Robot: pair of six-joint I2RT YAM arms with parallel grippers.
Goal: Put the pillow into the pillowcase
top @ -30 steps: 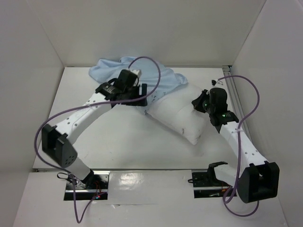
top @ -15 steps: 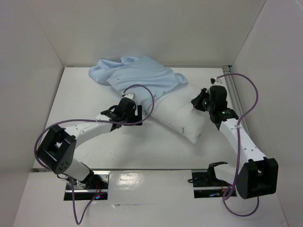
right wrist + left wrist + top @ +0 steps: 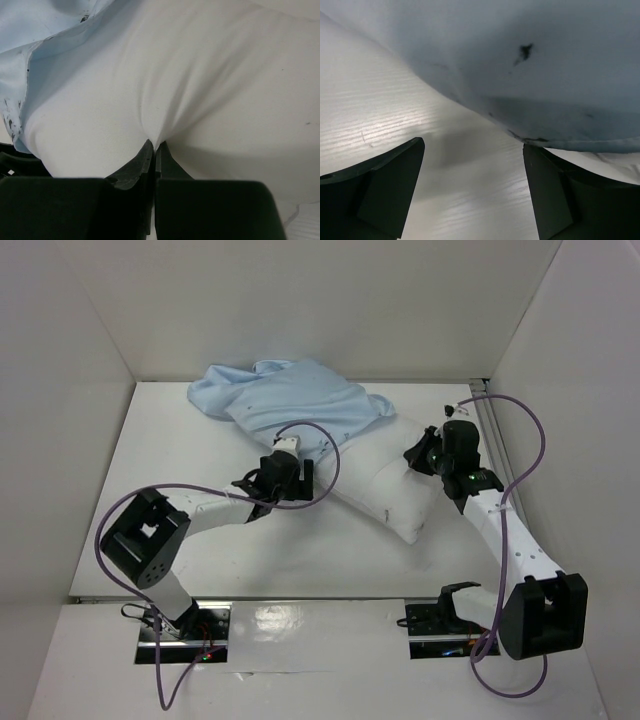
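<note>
**White bench, pillow partly under the blue pillowcase**

White walls [image 3: 330, 300] enclose a white bench [image 3: 200, 440] in the overhead view. On it, right of centre, lies the pillow [image 3: 390, 495] — plump and white, slanting from near right toward far left. The pillowcase [image 3: 290, 400], light blue and wrinkled, is heaped toward the back, and its near edge drapes over the pillow's far left end. The left claw [image 3: 303, 478] sits low over the bench, just beside the pillow's left edge and the near edge of the blue cloth. The right claw [image 3: 418, 456] is at the pillow's right side, touching its top.

Left wrist view: the left claw [image 3: 472, 165] is released, its two dark fingers [image 3: 390, 190] wide apart with bare bench between them. Just ahead, the pillowcase [image 3: 545, 65] bulges over the bench, with a dark speck on it. Nothing is in the claw's grip.

Right wrist view: the right claw [image 3: 154, 150] is clenched on the pillow [image 3: 200, 90] — it pinches a fold of white fabric, and creases run toward the pinch. At upper left, the hem of the pillowcase [image 3: 40, 30] lies across the pillow.
</note>
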